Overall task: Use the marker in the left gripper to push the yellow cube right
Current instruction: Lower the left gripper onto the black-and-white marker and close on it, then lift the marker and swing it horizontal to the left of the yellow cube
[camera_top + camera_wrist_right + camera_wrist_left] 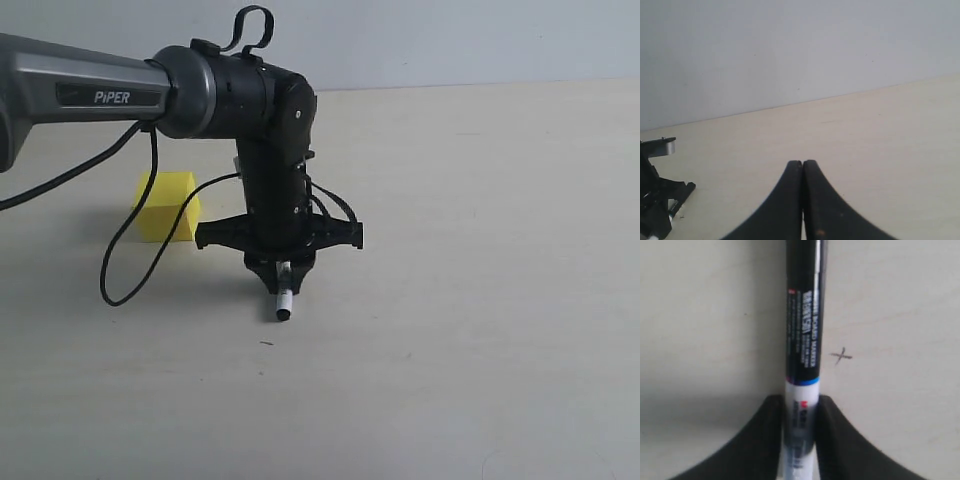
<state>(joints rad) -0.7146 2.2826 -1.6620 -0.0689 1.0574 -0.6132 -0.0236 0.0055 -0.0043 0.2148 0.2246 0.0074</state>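
Note:
My left gripper [283,268] is shut on the marker [284,300], whose white barrel and black end stick out below the fingers just above the table. In the left wrist view the marker [802,340] runs between the two black fingers [765,440], black cap pointing away. The yellow cube [167,205] sits on the table to the left of and behind the gripper, apart from the marker. My right gripper [802,162] is shut on nothing, hovering over the table off to the right; the exterior view does not show it.
A black cable [130,260] loops from the left arm down in front of the cube. A small pencilled cross [841,356] marks the table beside the marker. The pale wooden table [480,300] meets a grey wall behind.

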